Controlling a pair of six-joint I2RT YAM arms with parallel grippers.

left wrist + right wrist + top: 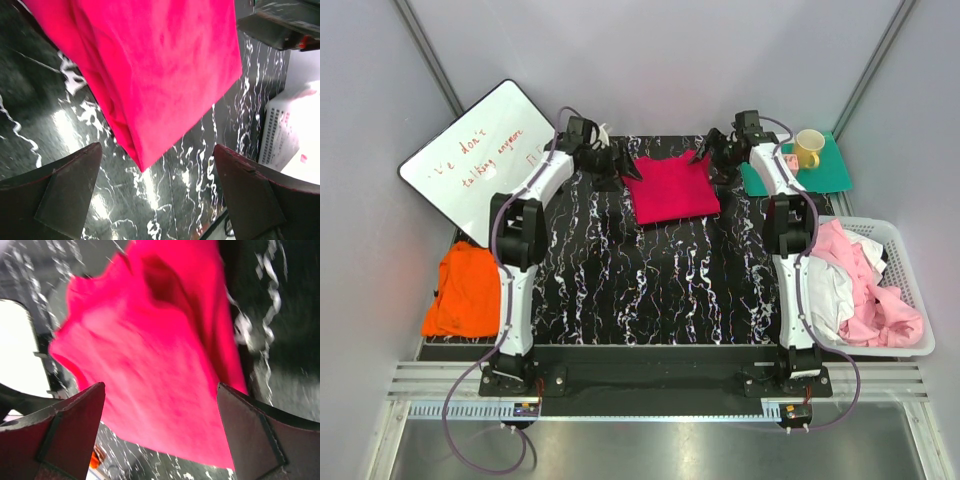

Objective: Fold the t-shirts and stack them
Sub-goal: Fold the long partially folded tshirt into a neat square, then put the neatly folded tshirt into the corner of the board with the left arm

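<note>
Both jaws wide, empty; soft magenta-red t-shirt folded, rough rectangle, on marbled black mat.

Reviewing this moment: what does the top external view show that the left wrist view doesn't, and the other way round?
Only the top external view: the orange t-shirt at the table's left edge, the whiteboard, the yellow mug, and the pink and white shirts heaped in the white basket.
Only the left wrist view: the layered fold along the magenta t-shirt's edge, seen close, and nothing between the left gripper's spread fingers.
Both: the folded magenta t-shirt, the black marbled table, part of the white basket.
</note>
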